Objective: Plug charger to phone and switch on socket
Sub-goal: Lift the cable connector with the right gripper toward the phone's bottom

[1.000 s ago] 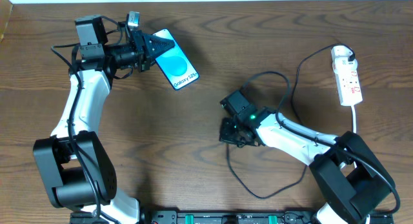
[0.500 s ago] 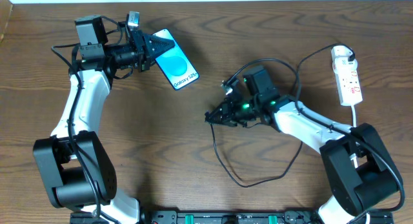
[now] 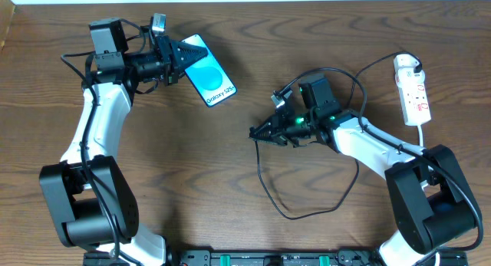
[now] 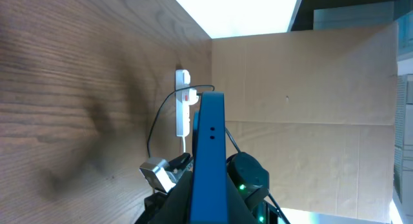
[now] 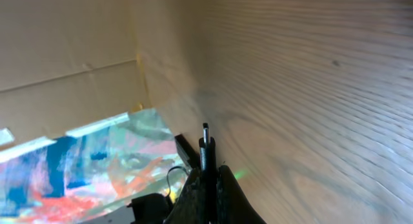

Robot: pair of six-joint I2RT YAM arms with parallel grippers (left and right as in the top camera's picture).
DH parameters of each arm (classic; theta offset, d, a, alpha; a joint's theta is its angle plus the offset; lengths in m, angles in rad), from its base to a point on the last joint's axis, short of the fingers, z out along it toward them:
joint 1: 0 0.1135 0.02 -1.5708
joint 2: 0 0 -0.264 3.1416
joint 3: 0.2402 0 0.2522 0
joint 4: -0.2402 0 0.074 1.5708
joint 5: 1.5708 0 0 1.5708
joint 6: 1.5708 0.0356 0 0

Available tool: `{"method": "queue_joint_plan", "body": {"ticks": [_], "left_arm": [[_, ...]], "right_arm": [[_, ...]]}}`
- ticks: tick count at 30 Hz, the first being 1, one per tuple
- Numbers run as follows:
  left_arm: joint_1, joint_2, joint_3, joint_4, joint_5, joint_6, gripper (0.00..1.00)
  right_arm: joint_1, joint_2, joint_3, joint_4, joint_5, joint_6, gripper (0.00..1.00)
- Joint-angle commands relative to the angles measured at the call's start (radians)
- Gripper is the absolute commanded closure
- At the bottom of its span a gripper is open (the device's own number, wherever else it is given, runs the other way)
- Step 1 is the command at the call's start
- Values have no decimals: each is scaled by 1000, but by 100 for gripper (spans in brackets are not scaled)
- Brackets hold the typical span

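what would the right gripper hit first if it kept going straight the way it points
Nothing near: the right gripper, holding the charger tip, points left over bare table. The phone lies off that line. Far on, perhaps the left arm; height unclear.

The phone [image 3: 209, 76] sits in the left claw [image 3: 185, 58] at the far left of the surface [image 3: 199, 182]; the right claw [image 3: 255, 133] is mid-surface, seemingly around the charger [image 5: 206, 143] tip; the socket [image 3: 413, 90] lies at the far right.
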Motion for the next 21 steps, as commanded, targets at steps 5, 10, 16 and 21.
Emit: {"method": "queue_joint_plan", "body": {"ticks": [5, 10, 16, 21], "left_arm": [[1, -21, 11, 7, 39, 6, 93], [1, -21, 11, 7, 39, 6, 93], [1, -21, 11, 8, 39, 6, 93], [1, -21, 11, 8, 40, 7, 93]], "right_arm": [[-6, 4, 1, 261, -266, -11, 99], [-6, 4, 1, 307, -309, -5, 99], [-6, 4, 1, 330, -314, -3, 99], [-6, 4, 1, 407, -386, 8, 99]]}}
